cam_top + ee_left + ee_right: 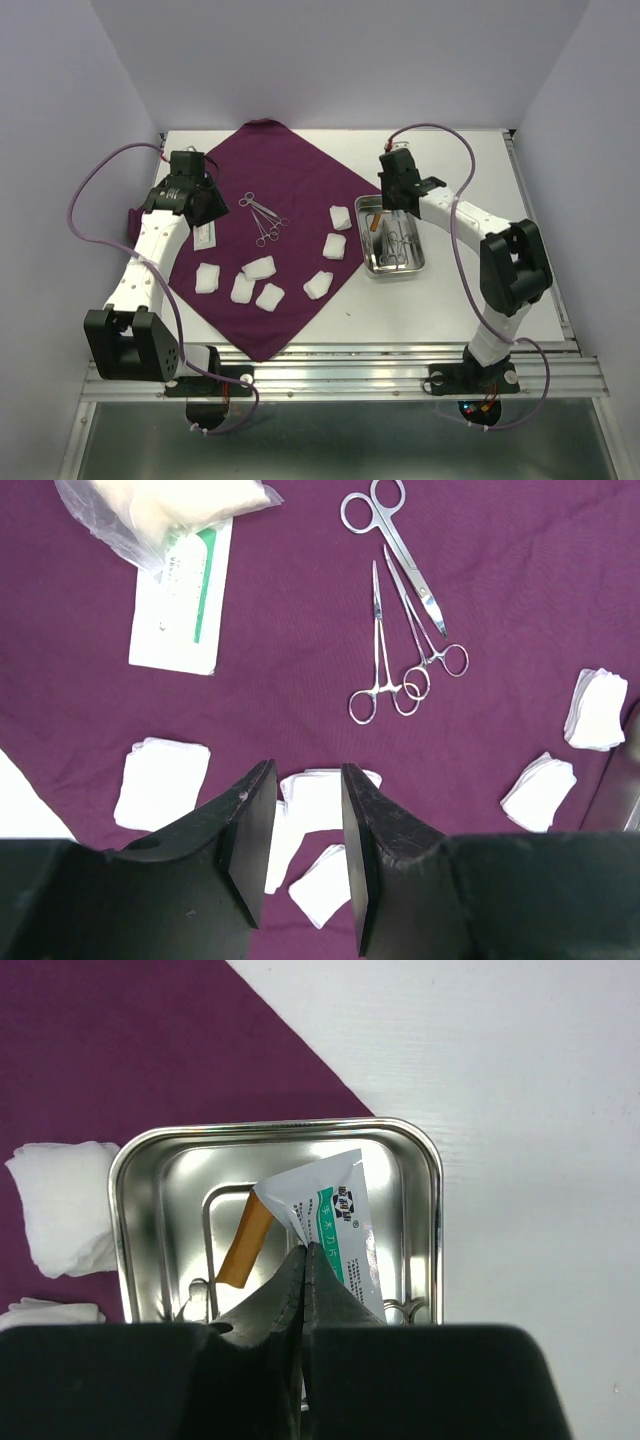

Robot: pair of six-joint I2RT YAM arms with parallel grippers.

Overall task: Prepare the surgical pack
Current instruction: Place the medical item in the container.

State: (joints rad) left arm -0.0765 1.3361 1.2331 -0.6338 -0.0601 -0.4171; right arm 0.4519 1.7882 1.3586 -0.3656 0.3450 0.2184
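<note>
Looking from above, the purple cloth (275, 190) lies as a diamond on the left and middle of the table (470, 160). The tray (420, 262) sits partly on the cloth, over its right corner. Gauze pads (258, 268) are scattered across the near half of the cloth, and instruments (262, 215) lie further back. The left gripper (204, 212) hangs over the cloth's left side; the right gripper (397, 210) hangs over the tray.

From the left wrist, the left gripper (307, 772) has its fingers apart with nothing between them, above a gauze pad (318, 798). Far of it lie scissors (400, 550) and two clamps (385, 645), side by side. A flat pack (180, 605) lies far left, its top under a plastic bag (160, 510).

From the right wrist, the right gripper (303, 1257) is pinched together on a white and green sachet (335, 1225), held above the tray (427, 1185). An orange piece (246, 1243) lies in the tray.
</note>
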